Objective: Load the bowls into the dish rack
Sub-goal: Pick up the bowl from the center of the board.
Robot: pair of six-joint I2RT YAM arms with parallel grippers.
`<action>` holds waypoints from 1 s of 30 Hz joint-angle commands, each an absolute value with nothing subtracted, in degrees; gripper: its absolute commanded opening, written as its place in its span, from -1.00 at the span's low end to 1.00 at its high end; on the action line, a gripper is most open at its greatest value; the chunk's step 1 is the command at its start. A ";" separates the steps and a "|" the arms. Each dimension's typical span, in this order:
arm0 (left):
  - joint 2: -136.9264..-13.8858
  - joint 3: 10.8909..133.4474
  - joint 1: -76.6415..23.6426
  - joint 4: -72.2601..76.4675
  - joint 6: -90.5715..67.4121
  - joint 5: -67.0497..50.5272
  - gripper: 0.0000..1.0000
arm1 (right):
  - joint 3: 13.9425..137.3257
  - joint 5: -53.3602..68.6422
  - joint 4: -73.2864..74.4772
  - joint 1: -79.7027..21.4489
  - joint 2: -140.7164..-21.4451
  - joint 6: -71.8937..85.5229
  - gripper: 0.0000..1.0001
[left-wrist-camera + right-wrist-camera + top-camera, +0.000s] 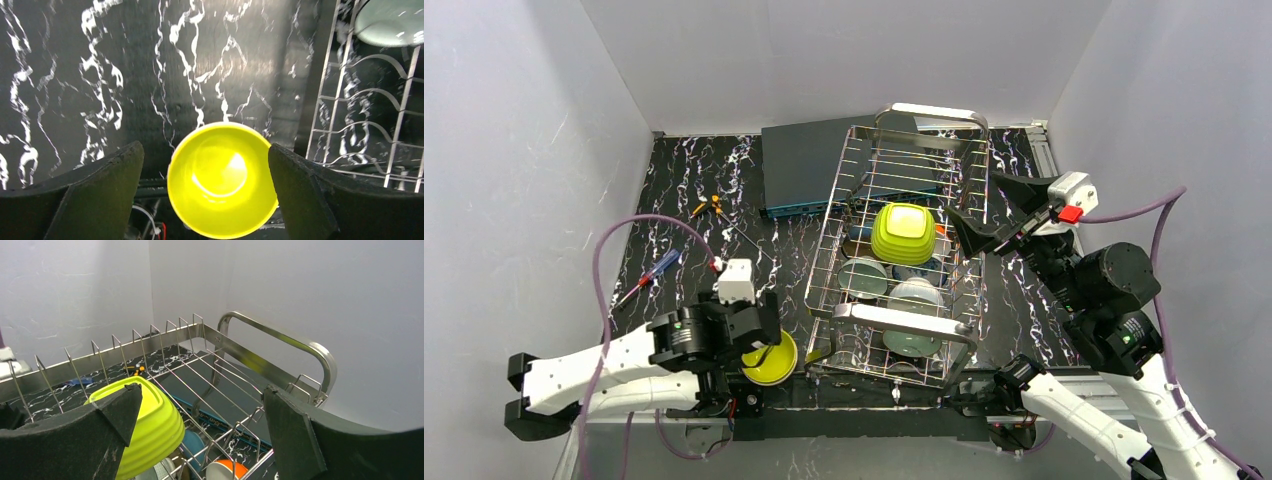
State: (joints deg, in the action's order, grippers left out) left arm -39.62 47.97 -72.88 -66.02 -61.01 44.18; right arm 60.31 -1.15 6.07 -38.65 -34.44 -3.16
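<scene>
The steel wire dish rack stands mid-table. It holds a lime squarish bowl, pale green bowls, a blue-patterned bowl and an orange-sided bowl. A lime-yellow round bowl sits on the table at the rack's near left corner. My left gripper is open and straddles it; in the left wrist view the bowl lies between the fingers of the gripper, with the right finger at its rim. My right gripper is open and empty over the rack's far right side. In the right wrist view this gripper is to the right of the lime squarish bowl.
A flat dark-teal box lies behind the rack, partly under it. Screwdrivers and an orange-handled tool lie on the left of the black marbled table. The rack's wire wall is right of the left gripper. The far loop handle rises ahead of the right gripper.
</scene>
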 commanded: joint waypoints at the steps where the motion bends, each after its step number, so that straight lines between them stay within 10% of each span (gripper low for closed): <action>1: -40.76 42.14 -72.59 -62.62 -68.83 38.28 0.83 | 60.39 -1.66 5.17 -38.78 -33.76 -2.37 0.97; 17: -47.58 33.56 -55.71 -37.59 -53.23 10.15 0.48 | 59.50 -2.36 6.55 -38.76 -32.97 -1.93 0.97; 30: -52.08 38.12 -55.33 -39.39 -52.11 10.47 -0.61 | 59.58 -2.51 6.07 -38.76 -33.18 -1.96 0.97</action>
State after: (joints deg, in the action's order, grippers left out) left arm -53.49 34.94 -55.70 -37.52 -53.10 9.19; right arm 59.16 -1.61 7.68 -38.65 -33.36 -2.70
